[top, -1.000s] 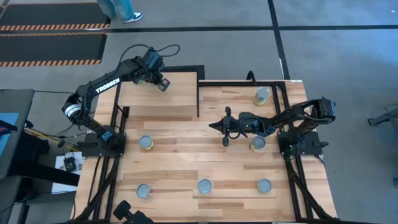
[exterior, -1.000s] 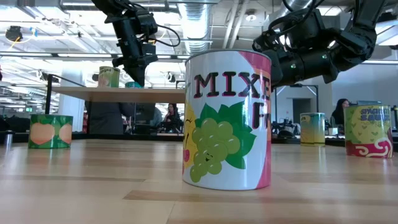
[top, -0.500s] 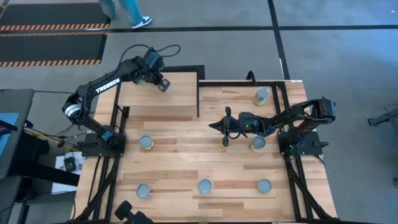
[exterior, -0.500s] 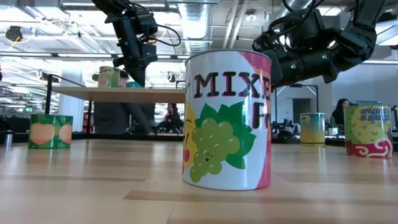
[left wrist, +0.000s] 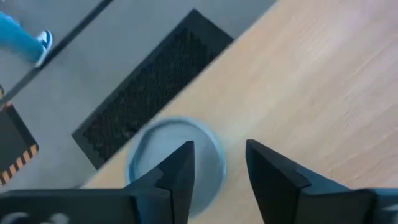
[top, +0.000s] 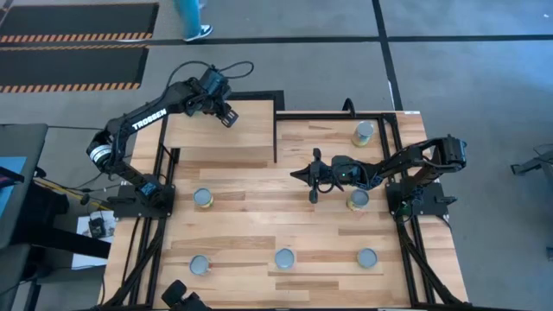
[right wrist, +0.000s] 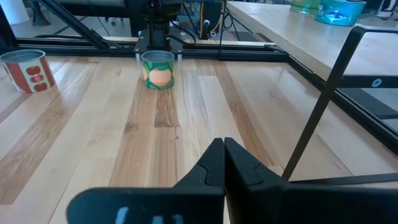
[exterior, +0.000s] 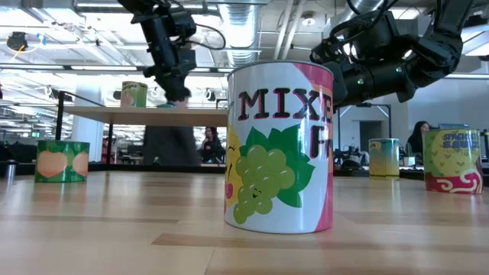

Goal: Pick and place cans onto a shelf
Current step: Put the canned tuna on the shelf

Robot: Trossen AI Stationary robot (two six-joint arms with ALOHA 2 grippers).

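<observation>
1. High view: six cans stand on the plank table (top: 259, 216). Two are on the right side (top: 364, 131) (top: 358, 199), one is on the left (top: 203, 198), and three are in a near row (top: 199, 264) (top: 284, 257) (top: 366, 257). There is one shelf (top: 216, 138), at the far left corner. The left arm bends across it, and the left gripper (top: 227, 117) is over the shelf's far edge. The right arm stretches low to mid-table, with the right gripper (top: 296, 174) near a right-side can.
2. Low view: five cans show whole. One is close up (exterior: 279, 149), one is on the left (exterior: 61, 160), two are on the right (exterior: 384, 158) (exterior: 452, 160), and one is on the shelf (exterior: 134, 94). The left gripper points down at the shelf top.
3. Left wrist view: one can (left wrist: 155, 158) sits at the shelf's edge. The fingers (left wrist: 180, 171) are parted above it and grip nothing.
4. Right wrist view: two cans are on the table (right wrist: 158, 70) (right wrist: 26, 70) and two on the shelf (right wrist: 339, 12) (right wrist: 305, 5). The right gripper's fingers are pressed together, empty.
</observation>
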